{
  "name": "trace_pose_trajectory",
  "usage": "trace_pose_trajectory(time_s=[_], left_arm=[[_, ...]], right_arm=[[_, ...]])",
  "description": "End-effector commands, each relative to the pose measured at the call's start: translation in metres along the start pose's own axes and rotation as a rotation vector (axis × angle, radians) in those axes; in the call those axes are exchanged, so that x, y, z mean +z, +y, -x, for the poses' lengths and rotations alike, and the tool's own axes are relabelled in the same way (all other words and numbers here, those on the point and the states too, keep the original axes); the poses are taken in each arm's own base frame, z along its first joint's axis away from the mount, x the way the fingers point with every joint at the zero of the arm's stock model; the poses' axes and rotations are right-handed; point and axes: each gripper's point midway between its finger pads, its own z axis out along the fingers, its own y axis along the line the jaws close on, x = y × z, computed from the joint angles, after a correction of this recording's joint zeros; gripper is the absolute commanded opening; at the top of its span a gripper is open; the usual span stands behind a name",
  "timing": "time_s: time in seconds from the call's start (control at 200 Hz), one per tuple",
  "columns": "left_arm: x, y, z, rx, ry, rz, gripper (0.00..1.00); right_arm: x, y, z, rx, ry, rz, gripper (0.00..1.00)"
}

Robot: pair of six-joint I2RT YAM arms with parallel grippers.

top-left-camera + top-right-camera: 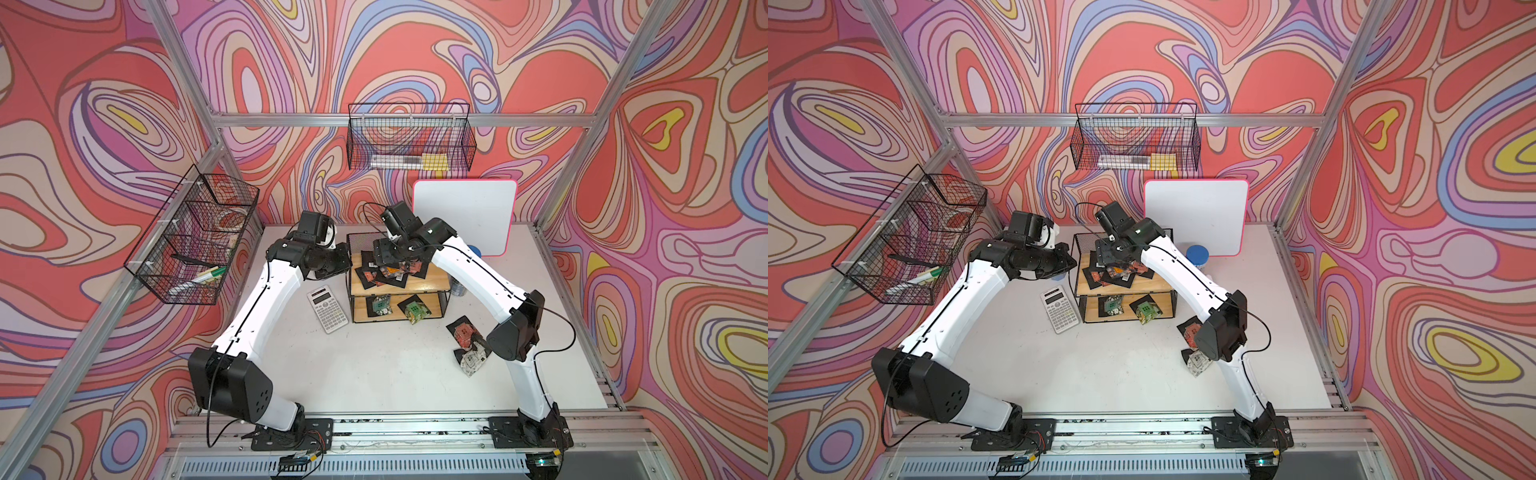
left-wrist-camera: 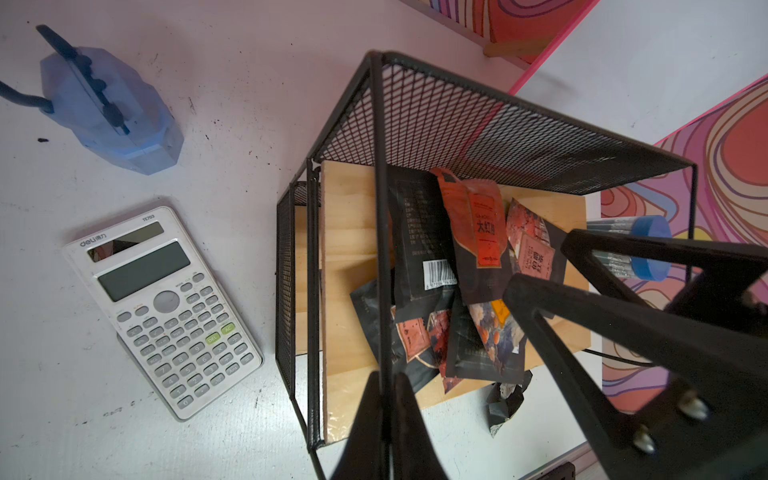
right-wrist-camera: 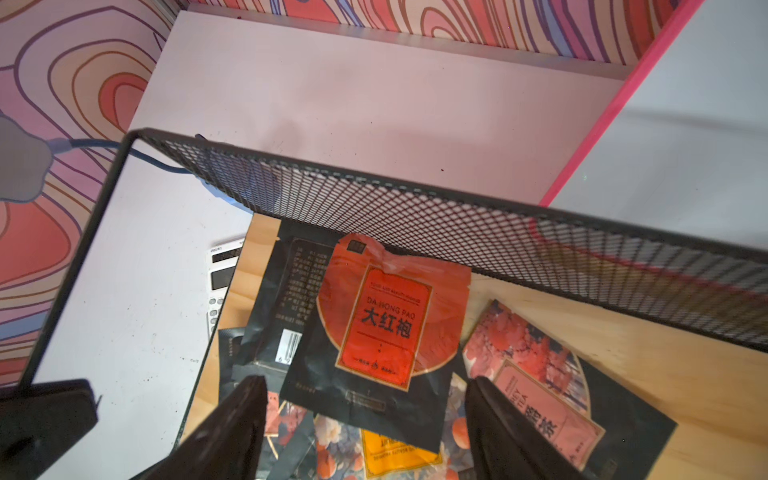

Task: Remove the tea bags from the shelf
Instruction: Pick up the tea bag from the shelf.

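Observation:
The shelf (image 1: 432, 276) (image 1: 1158, 286) stands at the back middle of the table, with light wooden boards in a black wire frame. Several tea bags (image 1: 386, 272) (image 3: 386, 324) lie piled on its top board, and two more (image 1: 415, 311) on the lower board. Others lie on the table (image 1: 467, 340) to the right. My right gripper (image 1: 388, 264) (image 3: 370, 399) hangs open just over the pile, its fingers on either side of a red and black sachet. My left gripper (image 1: 347, 266) (image 2: 386, 382) is shut on the shelf's side wire (image 2: 380, 208).
A white calculator (image 1: 326, 307) lies left of the shelf. Behind it a whiteboard (image 1: 465, 216) leans on the wall, with a blue-lidded jar (image 1: 1197, 255) nearby. A blue plastic device (image 2: 112, 112) sits at the back left. Wire baskets (image 1: 409, 141) (image 1: 195, 241) hang on the walls.

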Motion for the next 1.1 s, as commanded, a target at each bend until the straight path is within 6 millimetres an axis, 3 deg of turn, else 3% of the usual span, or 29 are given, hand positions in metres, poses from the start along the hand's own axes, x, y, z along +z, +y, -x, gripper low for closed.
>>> trace_pose_trajectory(time_s=[0.0, 0.205, 0.551, 0.961, 1.092], left_arm=[[0.004, 0.001, 0.007, -0.016, -0.011, 0.009, 0.0], [0.004, 0.001, 0.007, -0.015, -0.011, 0.008, 0.0], [0.005, 0.002, 0.007, -0.019, -0.008, 0.01, 0.0], [0.003, 0.002, 0.006, -0.02, -0.01, 0.012, 0.0], [0.004, 0.002, 0.007, -0.018, -0.01, 0.01, 0.0]], right_arm=[[-0.002, 0.01, -0.004, -0.068, 0.004, -0.006, 0.74], [-0.004, 0.019, -0.009, -0.181, -0.012, -0.05, 0.69], [0.003, 0.015, -0.014, -0.315, -0.004, -0.135, 0.66], [0.02, 0.023, -0.021, -0.353, 0.021, -0.115, 0.67], [0.028, 0.022, -0.024, -0.342, 0.031, -0.12, 0.62]])
